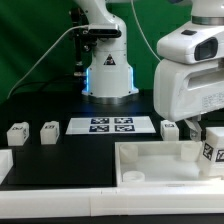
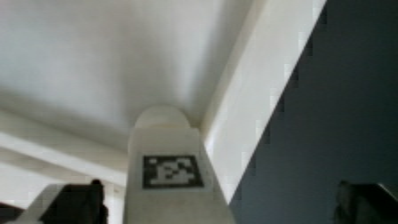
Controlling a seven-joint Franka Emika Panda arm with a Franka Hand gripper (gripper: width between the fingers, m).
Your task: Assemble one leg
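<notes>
A white leg (image 1: 211,150) with a black-and-white tag stands at the near corner of the white tabletop (image 1: 150,170), on the exterior view's right. My gripper (image 1: 204,138) is low over it. In the wrist view the leg (image 2: 173,165) points away from the camera, over the tabletop (image 2: 107,60). It lies between my dark fingertips (image 2: 75,205), closer to one, with a gap to each. My gripper (image 2: 217,208) is open around the leg. Whether the leg sits in a corner socket is hidden.
Two loose legs (image 1: 17,132) (image 1: 49,131) stand on the black table at the exterior view's left, and a third (image 1: 169,127) stands beside the marker board (image 1: 110,125). The robot base (image 1: 108,75) is behind. A white part (image 1: 4,165) shows at the left edge.
</notes>
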